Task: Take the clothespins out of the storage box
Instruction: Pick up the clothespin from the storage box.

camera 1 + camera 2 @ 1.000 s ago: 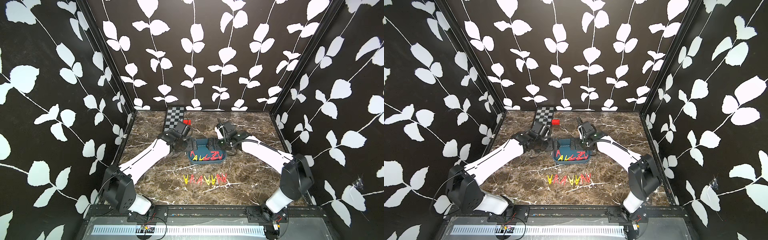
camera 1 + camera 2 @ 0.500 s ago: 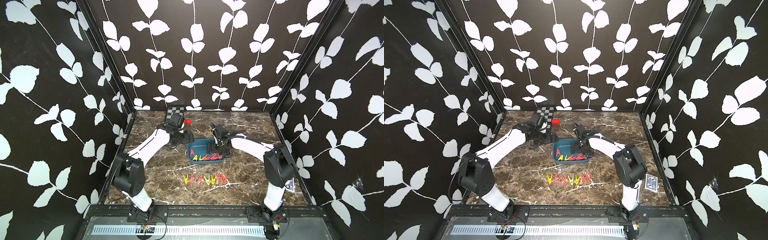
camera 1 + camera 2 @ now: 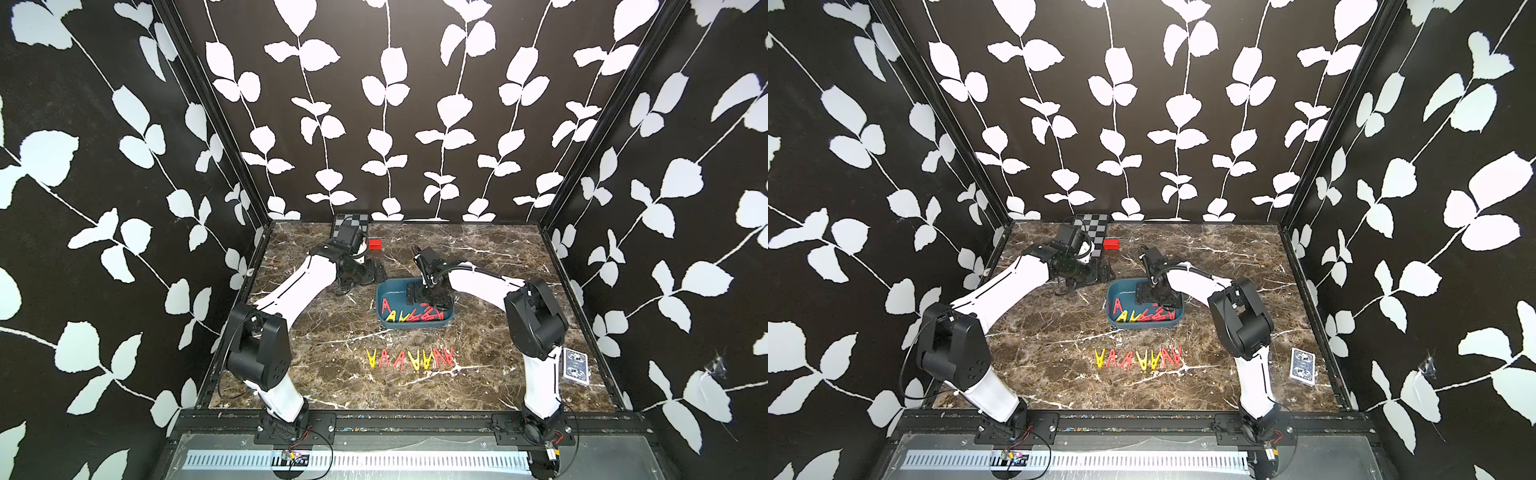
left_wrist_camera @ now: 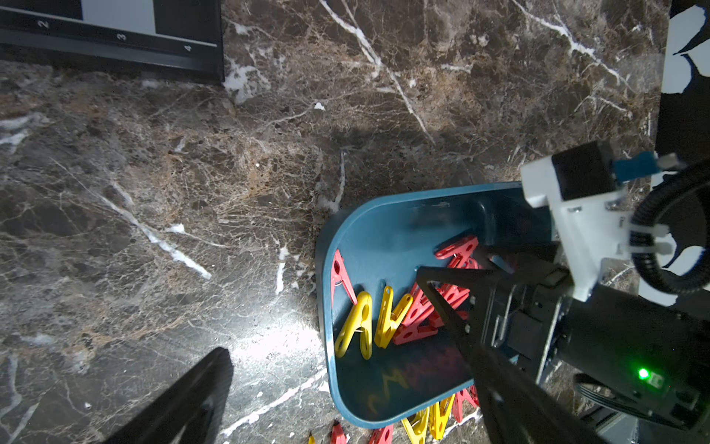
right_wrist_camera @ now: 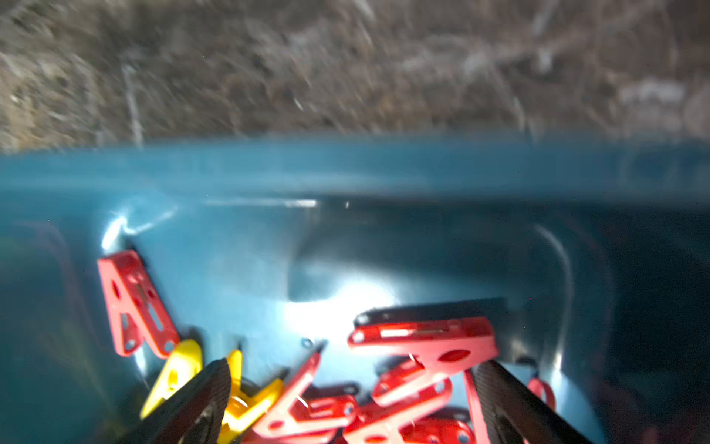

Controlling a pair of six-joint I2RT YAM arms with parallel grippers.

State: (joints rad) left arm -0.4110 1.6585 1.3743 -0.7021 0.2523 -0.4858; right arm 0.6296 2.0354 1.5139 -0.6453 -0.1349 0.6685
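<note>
The teal storage box (image 3: 415,325) (image 3: 1142,325) stands mid-table. Red and yellow clothespins (image 3: 411,316) (image 3: 1144,316) lie heaped along its near wall. Several more clothespins (image 3: 409,359) (image 3: 1138,359) lie in a row on the marble in front of it. My right gripper (image 3: 422,297) (image 3: 1152,297) (image 5: 353,373) is down inside the box, open, its fingers straddling red pegs (image 5: 422,338) without closing on them. My left gripper (image 3: 376,272) (image 3: 1102,270) (image 4: 353,369) hangs open and holds nothing, beside the box's far left corner (image 4: 324,307).
A checkered board (image 3: 351,220) (image 3: 1094,226) lies at the back, with a small red block (image 3: 375,244) (image 3: 1111,244) beside it. A blue card deck (image 3: 575,365) (image 3: 1303,365) sits near the right wall. Patterned walls close in three sides.
My right gripper has moved left and down into the box over the pegs. Both arms' elbows have swung inward, away from the front edge. The left gripper has stayed near the box's far left corner.
</note>
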